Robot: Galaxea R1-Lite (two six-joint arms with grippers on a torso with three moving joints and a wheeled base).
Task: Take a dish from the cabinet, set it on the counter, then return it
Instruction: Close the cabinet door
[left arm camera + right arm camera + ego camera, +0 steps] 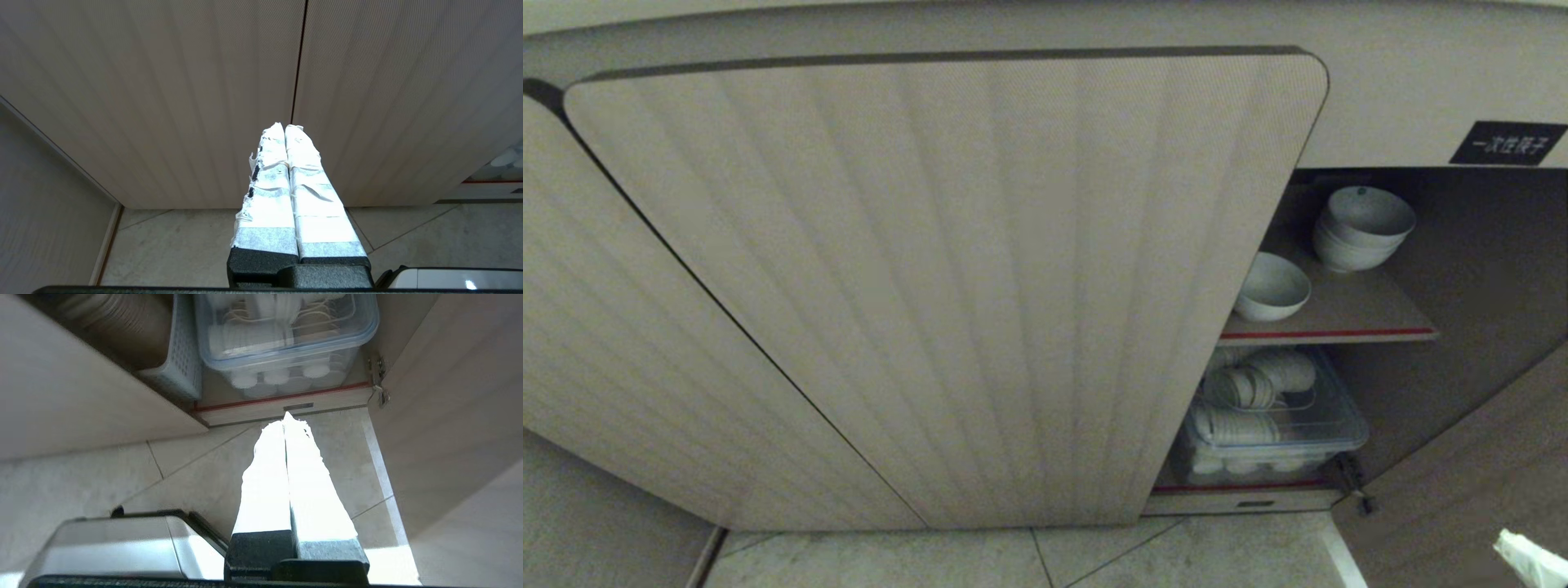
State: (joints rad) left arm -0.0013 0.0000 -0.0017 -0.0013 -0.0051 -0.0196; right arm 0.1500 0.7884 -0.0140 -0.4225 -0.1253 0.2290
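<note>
The cabinet has beige ribbed doors, and its right bay stands open. On the grey-brown upper shelf the dish, a small white bowl, sits near the front left. My right gripper is shut and empty. It hangs low over the floor tiles, pointing at the red-striped bottom shelf edge. Only its white taped tip shows in the head view's lower right corner. My left gripper is shut, empty and parked facing the closed doors. The counter is out of view.
A stack of white bowls stands behind the dish. A clear lidded box of white dishes fills the lower shelf beside a grey slotted basket. The opened right door and its hinge stand close by. My base is below.
</note>
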